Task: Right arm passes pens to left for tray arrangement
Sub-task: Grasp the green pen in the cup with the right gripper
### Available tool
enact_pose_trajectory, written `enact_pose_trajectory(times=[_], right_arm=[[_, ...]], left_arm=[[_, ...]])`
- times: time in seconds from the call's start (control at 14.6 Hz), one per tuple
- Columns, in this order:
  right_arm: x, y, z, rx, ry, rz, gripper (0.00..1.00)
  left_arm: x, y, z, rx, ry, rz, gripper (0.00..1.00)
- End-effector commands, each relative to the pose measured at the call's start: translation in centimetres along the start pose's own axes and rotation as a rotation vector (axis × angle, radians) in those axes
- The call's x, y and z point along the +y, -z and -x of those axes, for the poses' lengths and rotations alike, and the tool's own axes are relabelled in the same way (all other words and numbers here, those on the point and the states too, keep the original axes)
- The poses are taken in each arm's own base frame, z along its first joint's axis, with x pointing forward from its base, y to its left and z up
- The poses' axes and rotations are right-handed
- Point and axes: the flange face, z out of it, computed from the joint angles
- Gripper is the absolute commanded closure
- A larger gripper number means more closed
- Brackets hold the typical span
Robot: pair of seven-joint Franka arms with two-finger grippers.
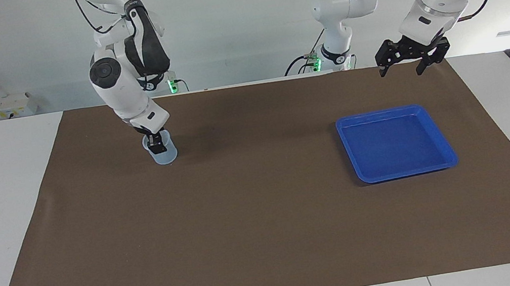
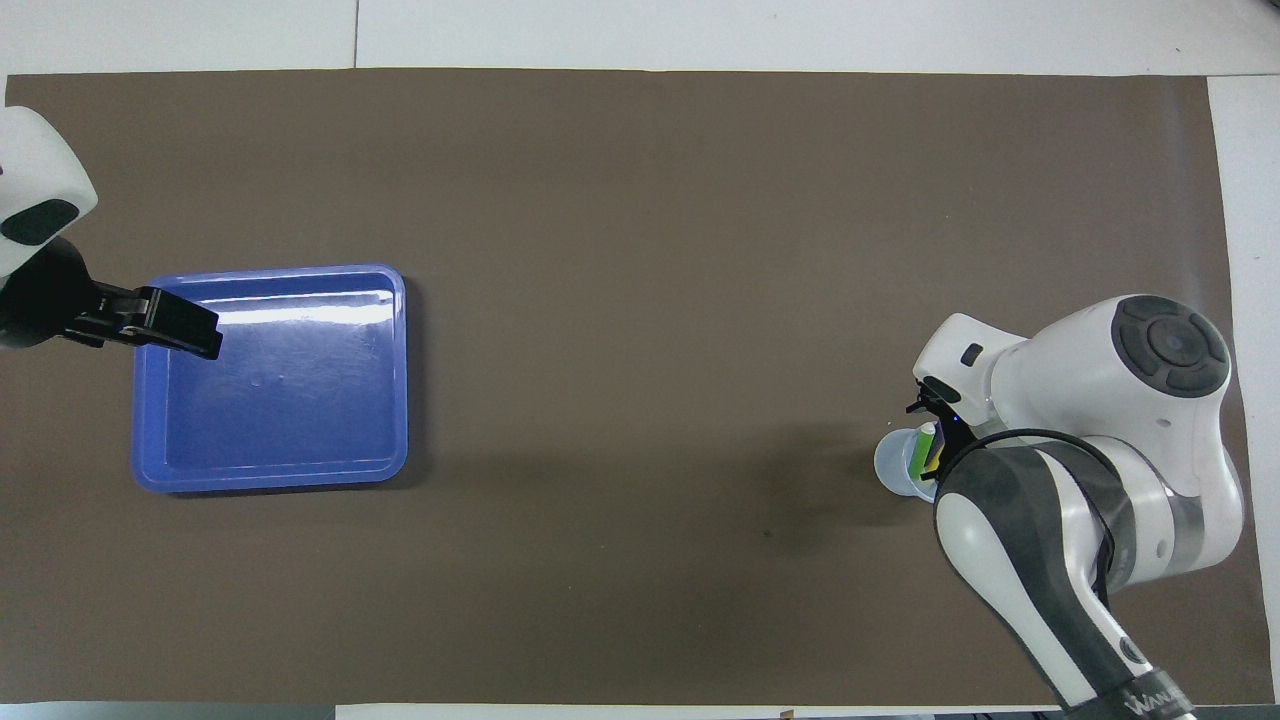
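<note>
The right gripper (image 1: 156, 146) is down in the mouth of a small translucent cup (image 1: 165, 154) that stands on the brown mat (image 1: 269, 241) toward the right arm's end of the worktop, near the robots' edge. Its jaws are still spread, not yet pinching a pen, though the cup wall blurs the tips from the facing camera.

The main risk, as I judge it, is the cup itself. It looks light and stands unheld, so an off-centre pinch or a slanted lift could drag or tip it and spill the pens. The jaws could also catch two pens at once, since they stand packed together, or grip one so near its end that it swings and leaves little free length for the handover.

Of the pens (image 2: 926, 448), only a bright green barrel with a pale tip and slivers of yellow and purple show in the overhead view. They lean upright inside the cup.

The blue tray (image 1: 441, 139) holds nothing and lies toward the left arm's end. The left gripper (image 1: 407, 63) waits, jaws spread, above the tray.
</note>
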Motion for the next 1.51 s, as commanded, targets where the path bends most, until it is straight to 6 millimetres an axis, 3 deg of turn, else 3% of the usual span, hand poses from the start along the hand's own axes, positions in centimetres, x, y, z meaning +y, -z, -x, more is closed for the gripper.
enact_pose_trajectory(times=[0.0,0.96,1.17,1.44], right_arm=[[-1.09,-0.33,0.59,0.004,0.024,0.015,0.33],[-1.39,-0.75,1.01,-0.004,0.022,0.027,0.36],[-1.37,-0.74,1.00,-0.004,0.019,0.028,0.47],[-1.32,-0.73,1.21,-0.003,0.010,0.027,0.83]], left_arm=[[-0.31,0.02,0.92,0.013,0.001,-0.016,0.00],[-0.31,0.02,0.92,0.013,0.000,-0.016,0.00],[-0.31,0.02,0.92,0.013,0.000,-0.016,0.00],[-0.31,0.02,0.92,0.013,0.000,-0.016,0.00]])
